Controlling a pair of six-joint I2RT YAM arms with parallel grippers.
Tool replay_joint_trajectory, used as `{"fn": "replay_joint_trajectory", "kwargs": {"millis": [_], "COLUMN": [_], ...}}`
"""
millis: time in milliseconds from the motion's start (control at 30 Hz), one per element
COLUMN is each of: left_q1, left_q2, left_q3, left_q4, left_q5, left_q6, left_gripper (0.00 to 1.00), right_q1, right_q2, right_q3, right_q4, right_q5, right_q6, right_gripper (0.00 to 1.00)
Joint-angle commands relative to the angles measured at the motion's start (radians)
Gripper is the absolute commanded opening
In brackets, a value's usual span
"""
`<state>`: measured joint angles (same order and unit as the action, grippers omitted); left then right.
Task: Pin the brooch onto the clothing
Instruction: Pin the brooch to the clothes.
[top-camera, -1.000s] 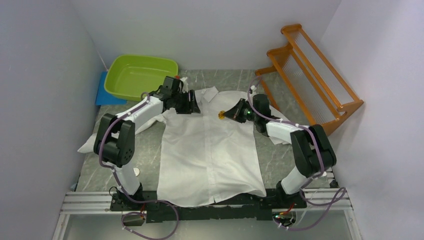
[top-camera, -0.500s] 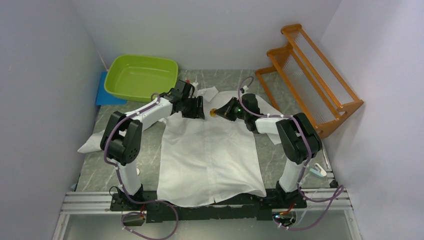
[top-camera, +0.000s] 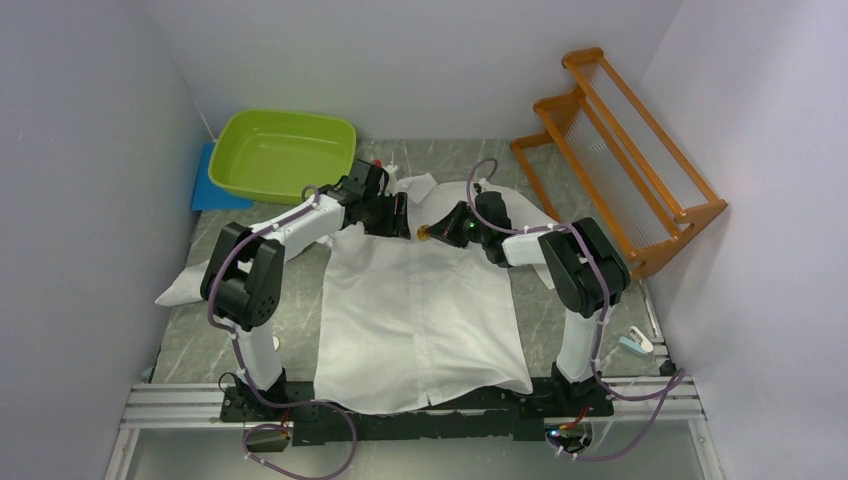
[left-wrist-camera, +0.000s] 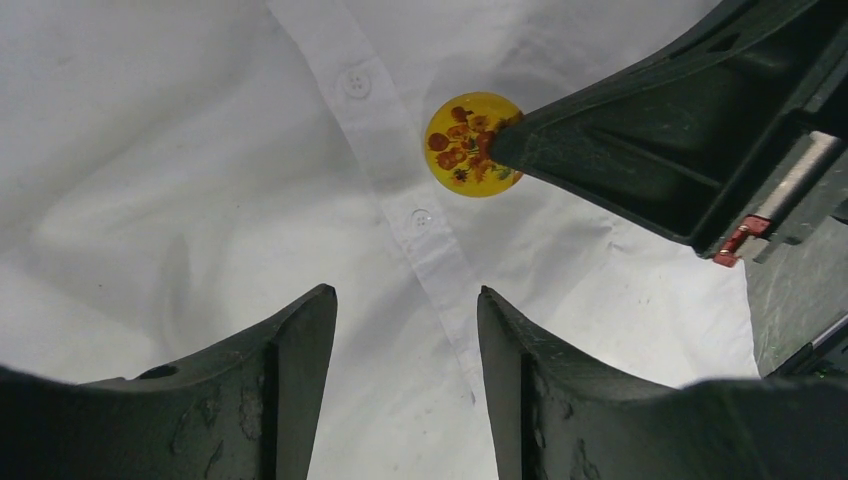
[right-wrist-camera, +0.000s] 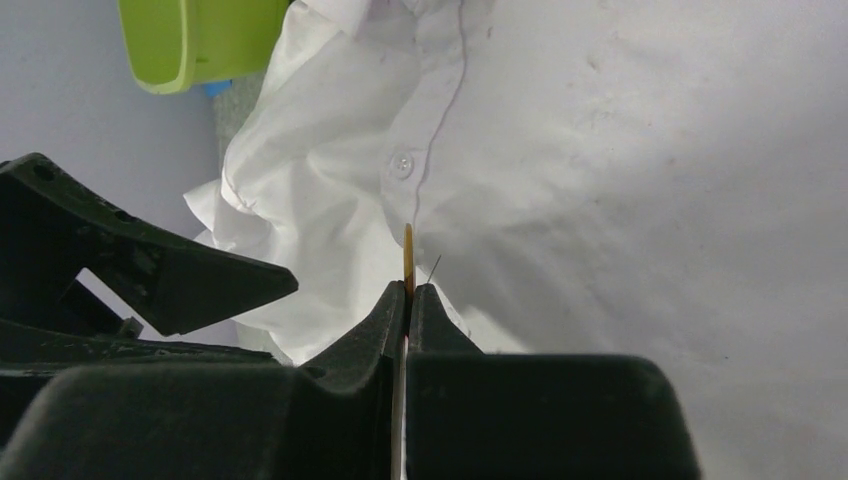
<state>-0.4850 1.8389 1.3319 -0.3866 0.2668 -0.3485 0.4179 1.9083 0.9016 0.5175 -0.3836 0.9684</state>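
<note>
The clothing, a white button-front shirt (top-camera: 420, 310), lies flat on the table with its collar at the far end. The brooch (left-wrist-camera: 470, 145) is a round yellow disc with an orange flower print. My right gripper (left-wrist-camera: 499, 146) is shut on the disc's edge and holds it just over the button strip (left-wrist-camera: 420, 215) near the collar. In the right wrist view the brooch (right-wrist-camera: 408, 252) stands edge-on between the shut fingers, with its thin pin (right-wrist-camera: 433, 268) beside it. My left gripper (left-wrist-camera: 405, 292) hangs open over the same strip, a little nearer, with nothing in it.
A green basin (top-camera: 280, 150) and a blue pad (top-camera: 205, 188) sit at the far left. An orange wooden rack (top-camera: 625, 150) leans at the far right. A small pale object (top-camera: 635, 343) lies on the table at the near right. Walls close in both sides.
My right gripper has carried the brooch leftward to the shirt's button strip. The left gripper has shifted slightly right and nearer and stayed open.
</note>
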Motion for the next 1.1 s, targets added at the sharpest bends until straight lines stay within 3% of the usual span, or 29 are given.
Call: {"fn": "replay_joint_trajectory", "kwargs": {"millis": [0, 500, 1067], "left_q1": [0.0, -0.001, -0.001], "left_q2": [-0.042, -0.035, -0.038], "left_q3": [0.044, 0.039, 0.033], "left_q4": [0.017, 0.034, 0.043], "left_q5": [0.05, 0.078, 0.085], "left_q6": [0.019, 0.015, 0.009], "left_gripper": [0.59, 0.59, 0.58], "right_q1": [0.0, -0.023, -0.088], "right_q2": [0.01, 0.029, -0.154], "right_q3": [0.012, -0.061, -0.184], "right_q4": [0.053, 0.125, 0.111], "right_q5": [0.024, 0.044, 0.147], "right_q6": [-0.049, -0.068, -0.125], "right_gripper": [0.0, 0.0, 0.0]}}
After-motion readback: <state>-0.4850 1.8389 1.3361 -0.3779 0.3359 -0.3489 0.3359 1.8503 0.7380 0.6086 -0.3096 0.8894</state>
